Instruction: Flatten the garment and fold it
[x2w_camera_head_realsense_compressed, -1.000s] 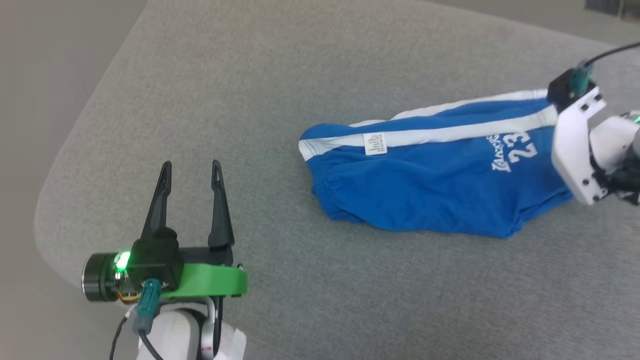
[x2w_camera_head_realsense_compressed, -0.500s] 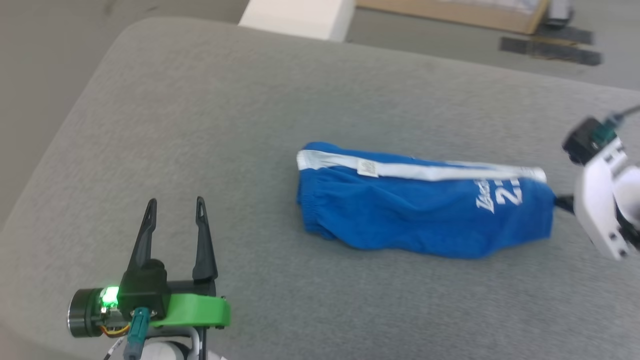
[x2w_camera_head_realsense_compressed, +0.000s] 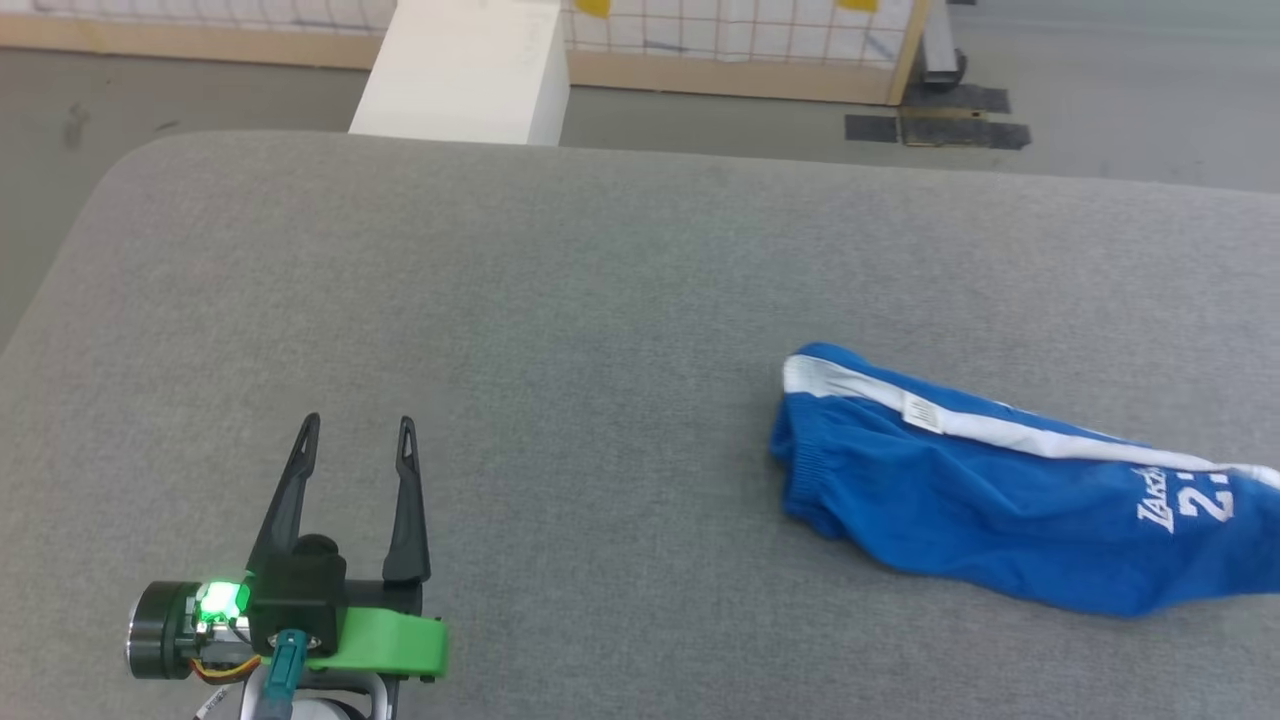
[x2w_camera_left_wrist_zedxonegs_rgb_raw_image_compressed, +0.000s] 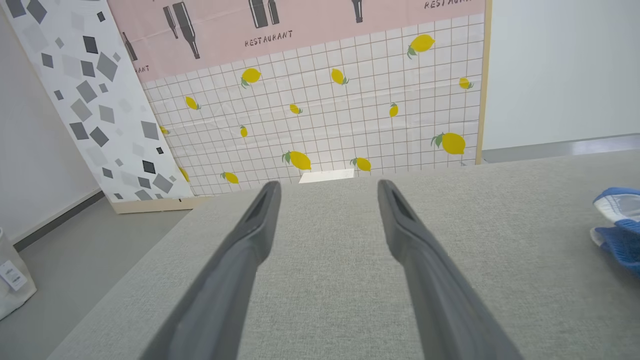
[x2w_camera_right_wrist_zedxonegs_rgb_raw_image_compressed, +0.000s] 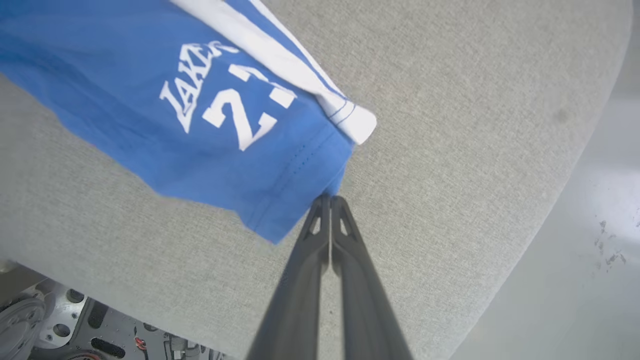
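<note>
Grey cloth-covered table with rounded corners; beyond its far edge, grey floor, a white block and a panel printed with a grid and lemons.

Toward the table's right edge: blue shorts, bunched lengthwise and not flat. Gathered waistband end points toward the middle of the table; white stripe along the far side, small white tag on it. Leg end with white lettering and number runs off the right side of the head view.

Near the front left corner: left gripper, wide open, holding nothing, fingers pointing toward the far edge, well apart from the shorts. Seen from its own wrist, with the waistband end of the shorts off to one side.

At the leg end of the shorts: right gripper, fingers pressed fully together, tips pinching the blue hem just beside the white trim, close to the table's rounded right edge.
</note>
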